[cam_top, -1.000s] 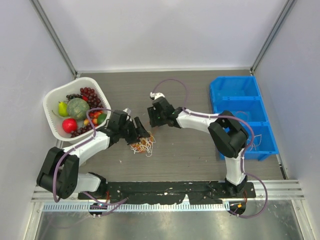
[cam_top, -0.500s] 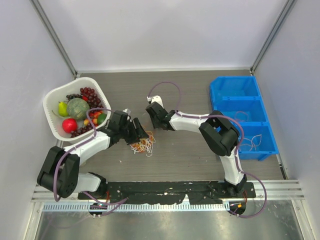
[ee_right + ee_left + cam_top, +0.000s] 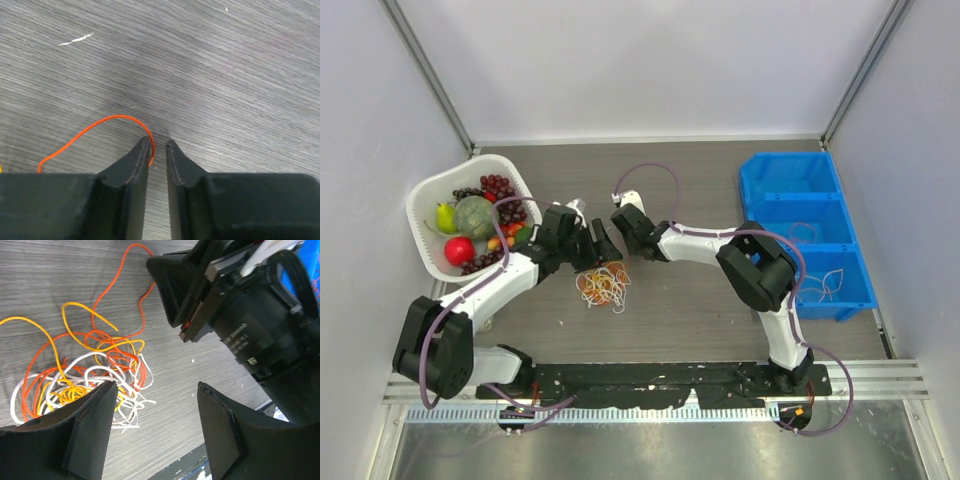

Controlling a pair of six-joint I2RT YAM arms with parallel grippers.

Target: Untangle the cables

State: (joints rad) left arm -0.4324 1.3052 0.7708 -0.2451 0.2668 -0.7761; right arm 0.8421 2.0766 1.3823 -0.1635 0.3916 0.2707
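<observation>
**Q:** Where the orange cable (image 3: 100,124) meets the right gripper (image 3: 158,146), are the jaws clamped?

**A:** They are nearly together with a slit showing, so not yet. Best to draw it slowly, low over the grained counter (image 3: 225,75). The left gripper (image 3: 155,390), jaws wide apart, hovers above the cables (image 3: 85,380), a thin, limp knot of orange, yellow and white, and should pin it.

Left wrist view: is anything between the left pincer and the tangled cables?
Nothing visible. The cables lie on the table just beyond the open left pincer; the right pincer sits off to the side.
</observation>
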